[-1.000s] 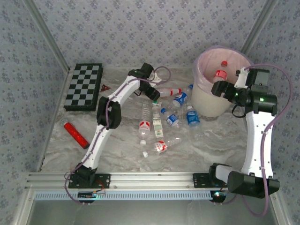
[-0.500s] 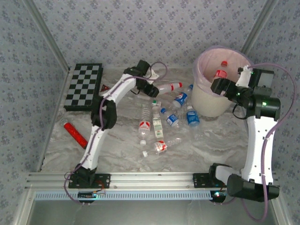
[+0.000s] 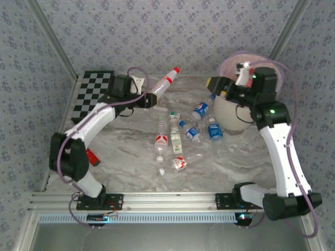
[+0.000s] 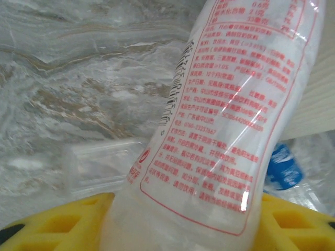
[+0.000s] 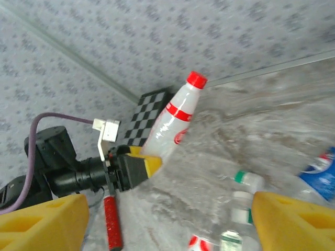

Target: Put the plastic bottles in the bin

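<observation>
While the left gripper (image 3: 152, 98) clamps a red-capped bottle (image 3: 165, 82) at twelve o'clock, its label print legible from the left wrist, the right gripper (image 3: 212, 83) gapes empty beside the bin (image 3: 230, 115) at two o'clock.

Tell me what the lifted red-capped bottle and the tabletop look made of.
The red-capped bottle: thin translucent plastic, glossy; glare streaks cross its printed film label. The tabletop: grey-veined marble look, maybe a printed sheet; faintly wrinkled sheen.
</observation>
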You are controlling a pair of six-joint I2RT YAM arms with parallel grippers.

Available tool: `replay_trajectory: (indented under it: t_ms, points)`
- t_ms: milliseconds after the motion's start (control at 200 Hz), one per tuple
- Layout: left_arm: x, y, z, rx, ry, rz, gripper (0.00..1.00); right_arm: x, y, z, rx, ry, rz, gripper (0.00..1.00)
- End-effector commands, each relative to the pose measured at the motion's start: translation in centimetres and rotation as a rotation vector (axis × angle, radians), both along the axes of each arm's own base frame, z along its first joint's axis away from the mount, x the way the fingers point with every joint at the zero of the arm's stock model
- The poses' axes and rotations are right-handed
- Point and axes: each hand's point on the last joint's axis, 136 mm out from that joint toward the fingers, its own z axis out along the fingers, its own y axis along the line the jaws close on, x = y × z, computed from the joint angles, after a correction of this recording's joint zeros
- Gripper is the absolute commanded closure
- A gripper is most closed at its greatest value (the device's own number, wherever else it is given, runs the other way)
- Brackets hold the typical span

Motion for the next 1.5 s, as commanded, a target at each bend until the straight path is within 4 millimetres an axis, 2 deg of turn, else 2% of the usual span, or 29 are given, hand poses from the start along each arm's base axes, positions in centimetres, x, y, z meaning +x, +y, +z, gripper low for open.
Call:
replay_trajectory:
  t_ms: [0,195,275,415,665,780,885,1054,1154,1274,1419,1499]
  points:
    - [-1.2,-0.4,4.5,-0.198,-0.086,0.069,0.45,2.2,2.6,0.9,0.073,-0.040,-0.006,0.22]
    - [-5.8,-0.8,5.6,-0.293,-0.126,0.095,0.49,5.2,6.5,-1.4,0.101,0.007,0.042,0.24]
    - [-7.0,-1.0,6.1,-0.301,-0.135,0.080,0.49,6.0,7.9,-1.8,0.117,0.016,0.076,0.22]
    - [-8.1,-0.9,6.0,-0.291,-0.121,0.069,0.49,6.5,11.1,-3.3,0.090,0.053,0.155,0.20]
    - [-9.1,-1.9,5.3,-0.287,-0.091,0.030,0.48,6.9,13.6,-3.9,0.134,0.067,0.218,0.23]
    - [-9.1,-2.4,5.0,-0.284,-0.087,0.019,0.48,7.0,13.9,-4.1,0.130,0.069,0.226,0.25]
    - [-9.1,-2.7,4.8,-0.278,-0.080,0.013,0.48,7.0,13.4,-3.4,0.127,0.045,0.220,0.24]
    - [-9.0,-3.0,4.5,-0.264,-0.070,0.006,0.48,7.1,12.0,-2.4,0.104,0.011,0.179,0.06]
    - [-8.9,-3.1,4.3,-0.259,-0.064,0.003,0.48,7.3,12.0,-2.4,0.094,0.007,0.176,0.03]
    - [-9.1,-3.6,4.5,-0.264,-0.069,-0.016,0.48,8.0,12.3,-3.5,0.078,0.036,0.176,0.08]
    - [-9.2,-4.0,4.3,-0.248,-0.064,-0.031,0.48,8.7,12.7,-4.4,0.090,0.064,0.169,0.28]
    - [-9.1,-4.3,4.3,-0.251,-0.063,-0.038,0.47,8.8,12.7,-4.9,0.082,0.074,0.168,0.32]
